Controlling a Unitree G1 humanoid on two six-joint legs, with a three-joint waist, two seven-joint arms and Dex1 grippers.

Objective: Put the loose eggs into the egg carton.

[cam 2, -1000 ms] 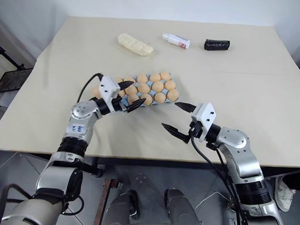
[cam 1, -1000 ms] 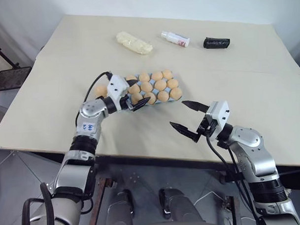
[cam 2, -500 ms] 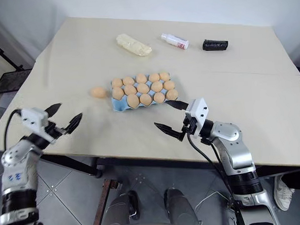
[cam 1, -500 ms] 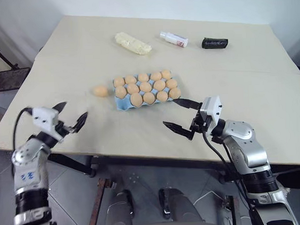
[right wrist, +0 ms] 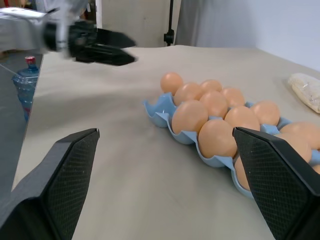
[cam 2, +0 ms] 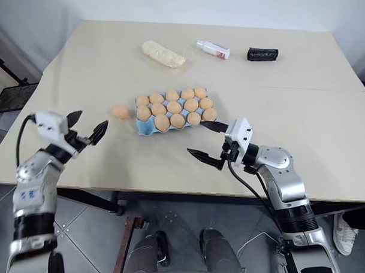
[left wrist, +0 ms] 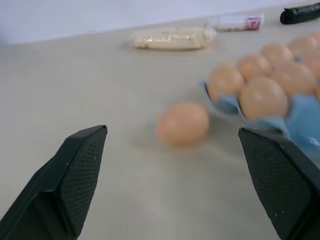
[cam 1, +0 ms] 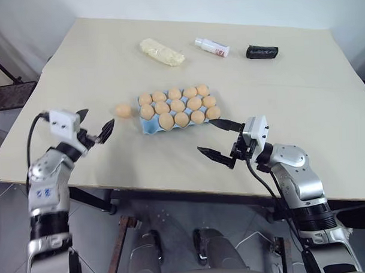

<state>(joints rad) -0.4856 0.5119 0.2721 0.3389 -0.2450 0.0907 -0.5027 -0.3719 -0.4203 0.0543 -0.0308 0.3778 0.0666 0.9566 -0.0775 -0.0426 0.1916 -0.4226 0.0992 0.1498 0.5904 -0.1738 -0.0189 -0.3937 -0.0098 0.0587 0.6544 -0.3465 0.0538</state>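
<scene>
Beige table (cam 1: 300, 78) bears the light blue egg carton (cam 1: 147, 127), apparently one near-corner cup vacant, though the view is poor. Left gripper (cam 1: 96, 127) and right gripper (cam 1: 218, 138) both hang spread wide, empty. One loose egg (cam 1: 123, 110) lies just left of the carton.

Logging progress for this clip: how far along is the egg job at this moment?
Nearly done. The egg carton holds rows of eggs, with one cup at its near left corner looking bare. One loose egg lies on the table just left of the carton. Nothing is in hand: the left gripper and the right gripper are both open and empty.
</scene>
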